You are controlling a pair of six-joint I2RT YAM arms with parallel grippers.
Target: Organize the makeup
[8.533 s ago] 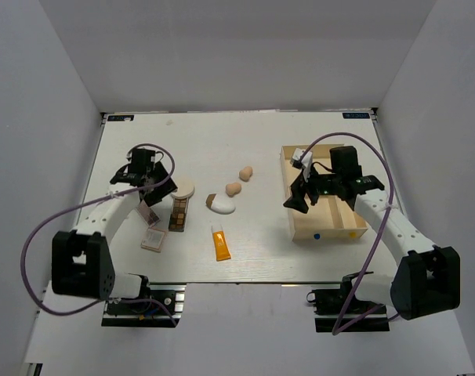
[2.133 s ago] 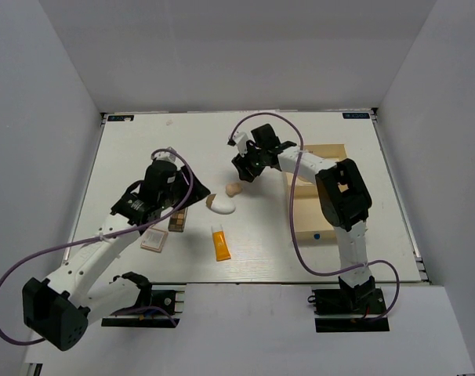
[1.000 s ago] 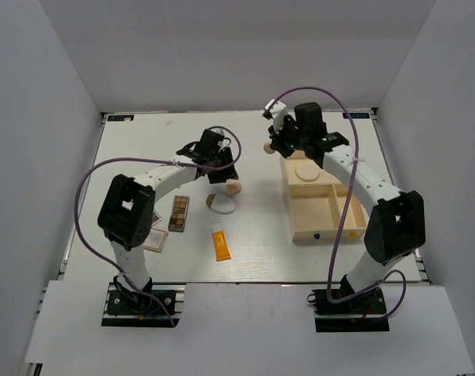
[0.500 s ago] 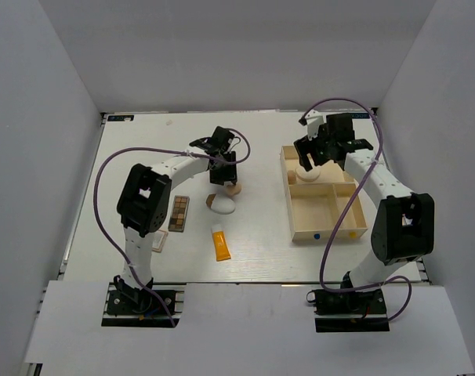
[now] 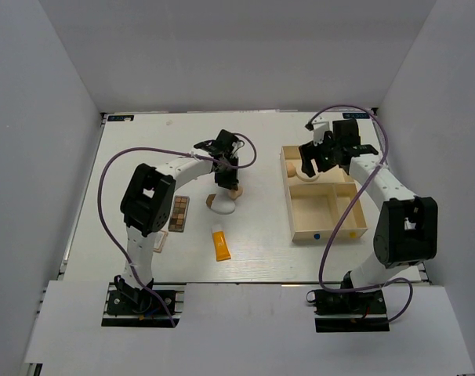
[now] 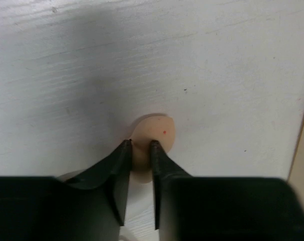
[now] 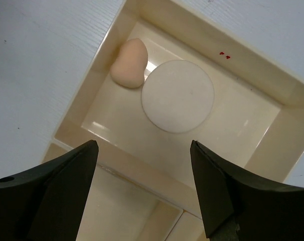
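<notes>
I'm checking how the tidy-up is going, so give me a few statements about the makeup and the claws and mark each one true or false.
1. The left claw is pinching a peach egg sponge. True.
2. The right claw holds the round cream puff. False: it is open and empty above the box, and the puff lies inside.
3. A second peach sponge shares the puff's compartment. True.
4. The orange tube is in the box. False: it lies on the table.

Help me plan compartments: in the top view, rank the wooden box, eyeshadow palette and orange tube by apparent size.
1. The wooden box, by far the largest.
2. The eyeshadow palette and orange tube look about alike, so I won't rank them.
</notes>
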